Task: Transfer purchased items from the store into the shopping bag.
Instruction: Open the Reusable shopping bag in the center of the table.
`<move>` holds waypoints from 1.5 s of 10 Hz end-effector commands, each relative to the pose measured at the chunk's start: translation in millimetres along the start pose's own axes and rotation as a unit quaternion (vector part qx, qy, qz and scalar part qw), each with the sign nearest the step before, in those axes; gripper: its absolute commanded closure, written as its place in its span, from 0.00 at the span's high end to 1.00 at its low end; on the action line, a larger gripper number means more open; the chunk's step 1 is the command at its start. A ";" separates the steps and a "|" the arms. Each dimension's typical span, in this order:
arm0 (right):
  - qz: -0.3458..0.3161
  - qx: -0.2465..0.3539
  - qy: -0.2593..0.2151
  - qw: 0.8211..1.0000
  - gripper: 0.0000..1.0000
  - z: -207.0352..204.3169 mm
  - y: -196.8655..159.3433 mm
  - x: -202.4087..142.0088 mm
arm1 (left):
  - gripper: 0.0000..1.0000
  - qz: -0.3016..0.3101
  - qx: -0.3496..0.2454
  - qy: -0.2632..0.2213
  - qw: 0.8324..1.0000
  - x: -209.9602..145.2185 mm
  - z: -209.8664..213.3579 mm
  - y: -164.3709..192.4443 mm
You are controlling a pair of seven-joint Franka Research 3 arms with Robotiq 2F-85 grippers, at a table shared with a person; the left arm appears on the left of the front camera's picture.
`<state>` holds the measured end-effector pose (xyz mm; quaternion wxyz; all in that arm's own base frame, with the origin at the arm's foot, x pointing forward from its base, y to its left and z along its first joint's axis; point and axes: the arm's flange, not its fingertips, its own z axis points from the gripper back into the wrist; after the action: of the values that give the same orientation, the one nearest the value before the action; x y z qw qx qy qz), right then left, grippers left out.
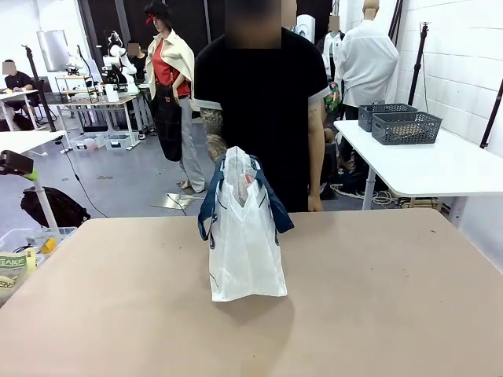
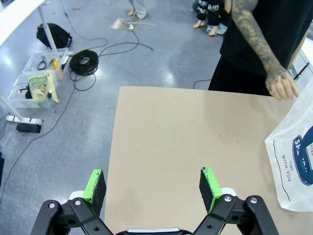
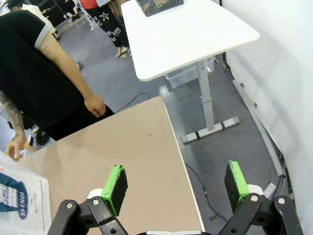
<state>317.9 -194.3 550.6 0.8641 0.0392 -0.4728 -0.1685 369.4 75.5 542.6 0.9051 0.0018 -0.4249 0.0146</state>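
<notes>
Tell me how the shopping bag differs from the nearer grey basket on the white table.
The shopping bag is whitish, translucent and soft, with navy handles; the nearer grey basket is dark, rigid and slotted. The bag stands tall and narrow; the basket sits low and wide. The bag is on the brown table by the person; the basket is on the white table to the side. Both are containers.

A white side table (image 1: 440,169) stands apart; clear bin (image 2: 29,102), coiled cable (image 2: 83,61) and black bag (image 2: 55,35) sit on the floor.
</notes>
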 end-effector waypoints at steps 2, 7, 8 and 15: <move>-0.010 0.001 0.002 1.000 1.00 0.2 1.3 -0.9 | 1.00 0.006 0.002 -0.004 1.000 0.6 0.6 0.9; 0.049 -0.017 -0.011 0.999 1.00 33.9 43.4 19.3 | 1.00 -0.045 -0.043 -0.012 0.998 35.0 -3.6 -50.2; 0.070 -0.018 -0.013 0.997 1.00 49.9 70.8 32.1 | 1.00 -0.069 -0.055 0.001 0.996 55.2 -6.1 -80.9; 0.339 0.100 0.088 0.931 1.00 30.2 336.9 63.5 | 1.00 -0.157 -0.097 0.068 0.981 117.6 -57.8 -272.0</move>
<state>391.2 106.3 681.2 0.8944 -0.0279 -0.4205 0.1500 489.0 -190.7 597.2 0.9112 -0.0239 -0.3624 -0.1942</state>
